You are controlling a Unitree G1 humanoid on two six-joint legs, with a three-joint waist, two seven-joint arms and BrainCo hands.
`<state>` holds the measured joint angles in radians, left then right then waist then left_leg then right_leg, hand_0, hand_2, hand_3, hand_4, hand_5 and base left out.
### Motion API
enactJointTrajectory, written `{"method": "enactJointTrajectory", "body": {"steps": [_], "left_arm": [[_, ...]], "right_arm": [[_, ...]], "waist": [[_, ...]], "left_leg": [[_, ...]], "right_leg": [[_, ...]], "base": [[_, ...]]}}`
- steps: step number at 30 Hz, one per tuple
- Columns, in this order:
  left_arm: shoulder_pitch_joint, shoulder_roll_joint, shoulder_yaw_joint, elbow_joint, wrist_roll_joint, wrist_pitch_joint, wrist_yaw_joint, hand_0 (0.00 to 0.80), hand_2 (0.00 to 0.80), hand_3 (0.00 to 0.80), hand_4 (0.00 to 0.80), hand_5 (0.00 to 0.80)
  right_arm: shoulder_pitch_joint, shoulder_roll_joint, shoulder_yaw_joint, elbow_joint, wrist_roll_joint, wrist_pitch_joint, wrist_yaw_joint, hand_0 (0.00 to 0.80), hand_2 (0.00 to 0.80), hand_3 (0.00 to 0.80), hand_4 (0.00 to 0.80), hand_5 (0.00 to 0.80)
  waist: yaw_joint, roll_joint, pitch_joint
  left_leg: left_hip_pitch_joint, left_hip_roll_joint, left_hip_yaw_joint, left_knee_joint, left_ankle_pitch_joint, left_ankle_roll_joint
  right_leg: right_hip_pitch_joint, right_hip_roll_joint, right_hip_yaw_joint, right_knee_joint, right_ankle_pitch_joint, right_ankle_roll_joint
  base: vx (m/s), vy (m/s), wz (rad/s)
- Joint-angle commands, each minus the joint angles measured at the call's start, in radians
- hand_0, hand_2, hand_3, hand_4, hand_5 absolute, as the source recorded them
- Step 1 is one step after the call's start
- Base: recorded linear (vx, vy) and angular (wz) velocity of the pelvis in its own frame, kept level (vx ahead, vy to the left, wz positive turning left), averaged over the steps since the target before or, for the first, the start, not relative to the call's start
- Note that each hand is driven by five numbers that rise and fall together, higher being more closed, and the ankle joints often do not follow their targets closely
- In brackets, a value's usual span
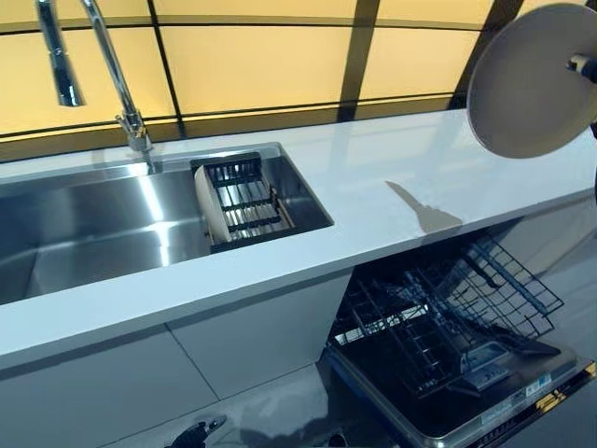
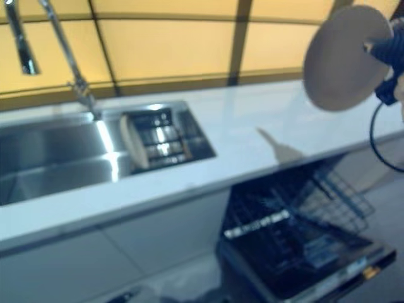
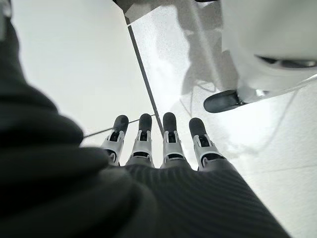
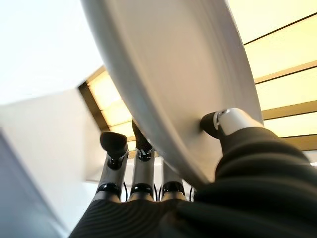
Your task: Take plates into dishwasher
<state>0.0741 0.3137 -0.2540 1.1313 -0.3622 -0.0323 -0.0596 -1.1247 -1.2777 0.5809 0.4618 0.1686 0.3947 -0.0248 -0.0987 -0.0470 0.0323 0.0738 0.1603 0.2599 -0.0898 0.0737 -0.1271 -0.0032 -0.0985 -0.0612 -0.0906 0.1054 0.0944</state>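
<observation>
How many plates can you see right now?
2. One plate is pinched in the right robot hand, held up over the counter. The other stands on edge in the sink rack. The dishwasher racks look plateless, partly hidden.

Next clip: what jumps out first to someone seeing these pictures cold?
The round plate held up in the air at the upper right, pinched at its rim by the right hand, above the white counter. Below it, the dishwasher stands open with its wire rack pulled out. Another plate stands on edge in the sink at the left.
</observation>
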Motion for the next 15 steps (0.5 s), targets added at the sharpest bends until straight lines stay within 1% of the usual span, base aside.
{"method": "enactJointTrajectory", "body": {"steps": [1,5,11,15], "left_arm": [[-0.060,0.037,0.008,0.016,0.041,-0.022,-0.013,0.000,0.000,0.000,0.000,0.000],[-0.065,0.028,0.005,0.017,0.059,-0.025,-0.015,0.000,0.000,0.000,0.000,0.000],[-0.065,0.016,0.014,0.019,0.059,-0.026,-0.012,0.000,0.000,0.000,0.000,0.000],[-0.061,0.009,0.035,0.019,0.067,-0.027,-0.016,0.000,0.000,0.000,0.000,0.000]], "right_arm": [[0.000,-0.051,-0.103,-0.079,-0.064,-0.042,-0.022,0.800,0.800,0.800,0.800,0.800],[0.095,-0.059,-0.172,-0.130,-0.096,-0.040,0.004,0.800,0.800,0.800,0.800,0.800],[0.221,-0.075,-0.269,-0.196,-0.197,-0.081,0.036,0.800,0.800,0.800,0.800,0.800],[0.368,-0.081,-0.377,-0.290,-0.229,-0.064,0.066,0.800,0.800,0.800,0.800,0.800]], "waist": [[0.005,-0.050,0.033],[-0.018,-0.037,0.034],[-0.048,-0.025,0.040],[-0.070,-0.021,0.043]], "left_leg": [[0.039,-0.005,-0.036,0.003,-0.035,0.011],[0.045,-0.004,-0.024,0.003,-0.036,0.010],[0.053,-0.003,-0.010,0.003,-0.040,0.009],[0.052,-0.001,0.002,0.003,-0.041,0.010]], "right_leg": [[0.020,-0.038,-0.010,0.003,0.012,0.057],[0.018,-0.034,0.005,0.003,0.011,0.054],[0.012,-0.028,0.029,0.003,0.013,0.053],[0.002,-0.023,0.044,0.003,0.015,0.053]], "base": [[-0.051,-0.065,-0.07],[-0.040,-0.037,-0.07],[-0.025,-0.001,-0.04],[-0.033,-0.009,-0.13]]}}
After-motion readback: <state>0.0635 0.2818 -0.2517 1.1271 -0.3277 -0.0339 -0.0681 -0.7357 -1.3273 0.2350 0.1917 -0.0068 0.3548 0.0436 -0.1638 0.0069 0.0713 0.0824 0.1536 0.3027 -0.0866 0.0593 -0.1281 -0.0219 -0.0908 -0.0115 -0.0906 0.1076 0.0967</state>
